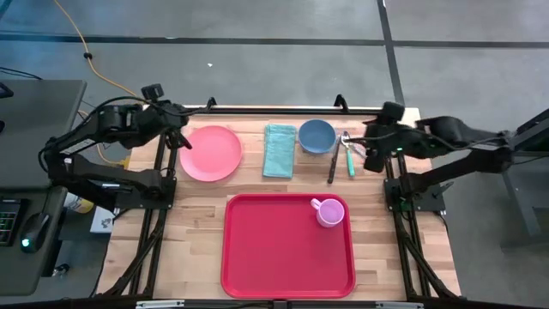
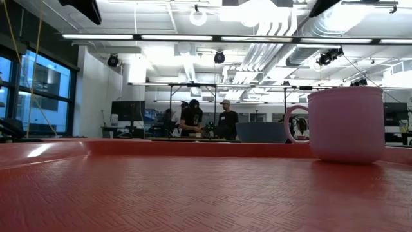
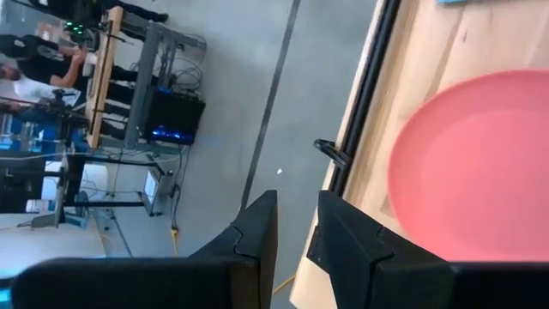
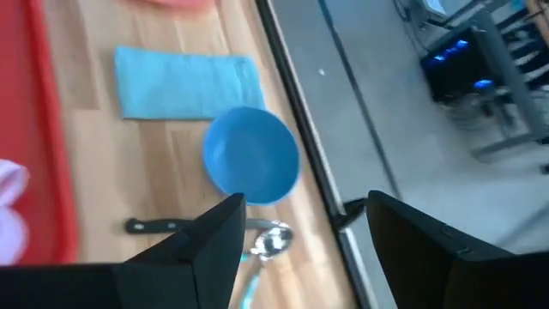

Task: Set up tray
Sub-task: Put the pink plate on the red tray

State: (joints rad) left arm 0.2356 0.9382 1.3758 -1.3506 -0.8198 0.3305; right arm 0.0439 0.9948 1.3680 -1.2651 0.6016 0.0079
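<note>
The red tray (image 1: 257,257) lies at the table's near middle, and a pink mug (image 1: 329,211) stands upright in its far right corner. Behind the tray, from left to right, lie a pink plate (image 1: 211,153), a folded teal cloth (image 1: 279,150), a blue bowl (image 1: 316,136), a dark knife (image 1: 332,163) and a teal-handled spoon (image 1: 349,157). My left gripper (image 1: 182,137) hangs raised beside the plate's left edge, its fingers (image 3: 257,227) a little apart with nothing between them. My right gripper (image 1: 371,154) hangs raised just right of the spoon, partly open and empty.
A black rail (image 1: 274,109) runs along the table's far edge. Bare wood lies on both sides of the tray. Beyond the table, in the low view, people (image 2: 193,119) stand at a bench far back in the room.
</note>
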